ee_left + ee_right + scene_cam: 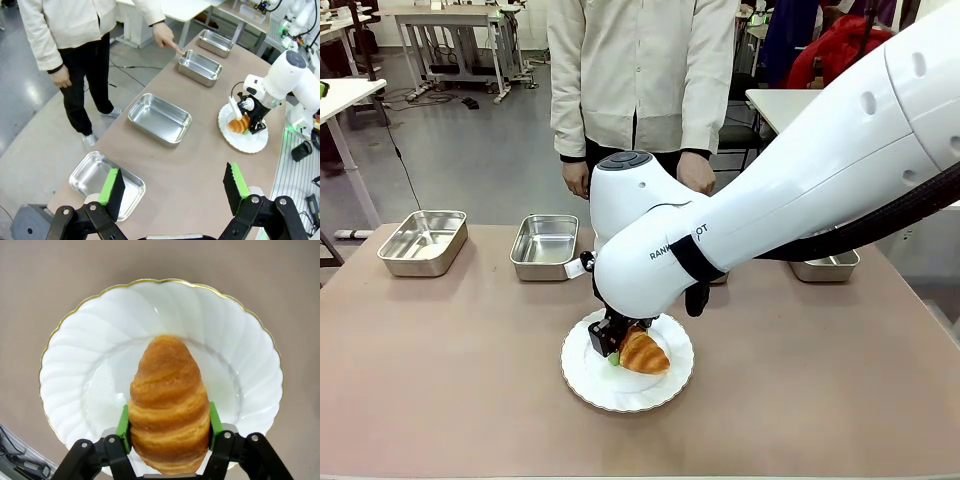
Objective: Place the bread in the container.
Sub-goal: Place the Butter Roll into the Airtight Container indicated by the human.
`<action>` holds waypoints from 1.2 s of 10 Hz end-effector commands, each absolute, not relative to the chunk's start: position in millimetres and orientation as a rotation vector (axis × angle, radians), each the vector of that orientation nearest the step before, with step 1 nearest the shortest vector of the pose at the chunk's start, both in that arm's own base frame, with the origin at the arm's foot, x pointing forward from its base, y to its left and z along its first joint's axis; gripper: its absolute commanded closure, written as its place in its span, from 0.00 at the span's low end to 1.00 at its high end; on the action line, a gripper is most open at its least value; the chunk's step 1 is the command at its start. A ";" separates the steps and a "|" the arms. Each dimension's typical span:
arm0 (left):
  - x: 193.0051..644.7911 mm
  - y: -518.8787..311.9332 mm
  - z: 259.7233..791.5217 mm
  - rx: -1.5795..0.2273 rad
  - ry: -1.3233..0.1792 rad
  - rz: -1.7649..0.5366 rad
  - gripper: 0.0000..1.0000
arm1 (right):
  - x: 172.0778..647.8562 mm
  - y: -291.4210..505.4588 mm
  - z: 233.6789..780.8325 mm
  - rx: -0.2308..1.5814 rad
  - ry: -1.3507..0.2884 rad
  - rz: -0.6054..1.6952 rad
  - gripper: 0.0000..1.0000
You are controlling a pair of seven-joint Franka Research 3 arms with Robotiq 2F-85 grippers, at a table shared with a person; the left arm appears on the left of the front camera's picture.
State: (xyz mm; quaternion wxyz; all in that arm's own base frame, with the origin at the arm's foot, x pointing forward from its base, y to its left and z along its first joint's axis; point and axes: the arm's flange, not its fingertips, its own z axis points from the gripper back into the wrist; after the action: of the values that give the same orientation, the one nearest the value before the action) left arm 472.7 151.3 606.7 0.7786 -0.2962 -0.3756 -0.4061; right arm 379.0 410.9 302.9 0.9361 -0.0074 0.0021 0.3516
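The bread (169, 390), a golden-brown croissant, lies on a round white plate (100, 340) with a gold rim. My right gripper (169, 425) is down over it, and its green pads press against both sides of the croissant. From the front, the bread (645, 354) is on the plate (620, 392) under the right gripper (620, 350). Across the table, the person's hand (167, 41) points a finger at one steel container (200, 67). High above the table's end, my left gripper (175, 187) is open with nothing between its fingers.
Three more steel pans stand along the far edge (423, 241) (545, 245) (825, 266). The person (640, 80) stands at the far side. My right arm (770, 200) crosses above the middle of the table. Bare tabletop lies in front of the pans.
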 end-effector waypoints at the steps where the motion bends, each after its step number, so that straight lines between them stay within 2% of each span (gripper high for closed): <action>1: 471.5 150.1 608.0 -0.641 -0.815 -0.881 0.00 | 384.2 408.8 309.8 -0.062 0.023 0.709 0.26; 2: 471.5 150.1 608.0 -0.641 -0.815 -0.881 0.00 | 385.4 407.9 307.1 -0.057 0.028 0.692 0.26; 3: 471.5 150.1 608.0 -0.641 -0.815 -0.881 0.00 | 385.1 408.5 306.8 -0.060 0.027 0.688 0.52; 4: 471.5 150.1 608.0 -0.641 -0.815 -0.881 0.00 | 384.9 408.3 306.5 -0.061 0.020 0.694 0.46; 5: 471.5 150.1 608.0 -0.641 -0.815 -0.881 0.00 | 385.4 407.8 306.0 -0.055 0.017 0.704 0.72; 9: 471.5 150.1 608.0 -0.641 -0.815 -0.881 0.00 | 385.9 403.3 324.0 -0.058 -0.028 0.682 0.72; 12: 471.5 150.1 608.0 -0.641 -0.815 -0.881 0.00 | 399.7 382.0 394.1 -0.076 -0.207 0.526 0.72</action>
State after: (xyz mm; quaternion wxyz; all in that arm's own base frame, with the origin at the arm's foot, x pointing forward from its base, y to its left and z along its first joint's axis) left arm 472.6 151.4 606.9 0.7786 -0.2961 -0.3758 -0.4060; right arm 400.5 391.9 377.4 0.9519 -0.0124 -0.0611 0.3001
